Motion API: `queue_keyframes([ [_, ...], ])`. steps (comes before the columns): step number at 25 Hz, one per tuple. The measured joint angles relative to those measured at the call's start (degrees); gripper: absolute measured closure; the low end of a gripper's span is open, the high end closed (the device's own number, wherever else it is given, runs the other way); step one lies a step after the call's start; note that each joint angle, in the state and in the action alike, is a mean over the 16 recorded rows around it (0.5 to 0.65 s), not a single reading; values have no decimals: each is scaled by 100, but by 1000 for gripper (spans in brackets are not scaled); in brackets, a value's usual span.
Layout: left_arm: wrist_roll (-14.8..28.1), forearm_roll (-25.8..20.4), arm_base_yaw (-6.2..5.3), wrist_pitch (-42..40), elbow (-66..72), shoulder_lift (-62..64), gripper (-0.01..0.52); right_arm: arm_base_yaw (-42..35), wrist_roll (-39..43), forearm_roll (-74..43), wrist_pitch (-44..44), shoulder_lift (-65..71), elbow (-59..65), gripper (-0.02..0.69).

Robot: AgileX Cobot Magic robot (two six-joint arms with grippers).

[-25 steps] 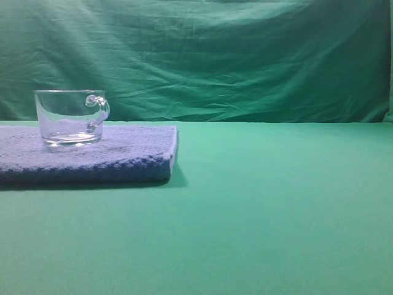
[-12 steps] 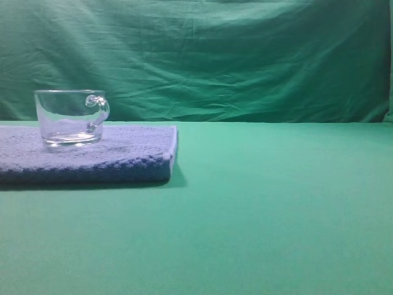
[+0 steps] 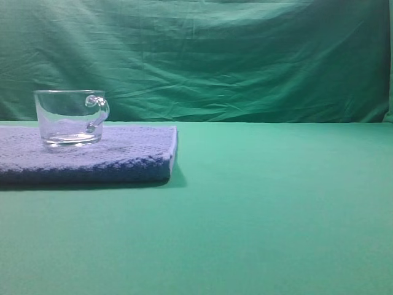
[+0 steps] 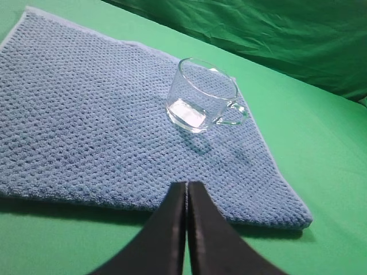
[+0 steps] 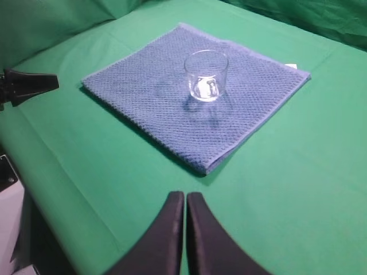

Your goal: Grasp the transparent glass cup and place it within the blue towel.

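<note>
Green cloth (image 3: 276, 209) covers table and backdrop; we see the cup (image 3: 70, 118) standing upright on the towel (image 3: 123, 157).

Both grippers hold nothing, fingers pressed together. We find the left gripper (image 4: 187, 189) over the towel's (image 4: 86, 126) near edge, the cup (image 4: 203, 96) well ahead of its tips; the right gripper (image 5: 185, 197) hangs over bare cloth, well apart from the towel (image 5: 149, 97) and cup (image 5: 206, 75).

Green table (image 3: 276, 209) w/ blue towel (image 3: 123, 153)
</note>
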Motion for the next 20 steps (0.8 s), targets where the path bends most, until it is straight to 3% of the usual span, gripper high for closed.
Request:
queue_keyframes([
  [13, 0, 0, 0, 0, 0, 0, 514, -2657, 179, -211, -1412, -1563, 1938, 613],
  [20, 0, 0, 0, 0, 0, 0, 514, -3509, 187, -239, -1676, -2053, 2898, 595],
])
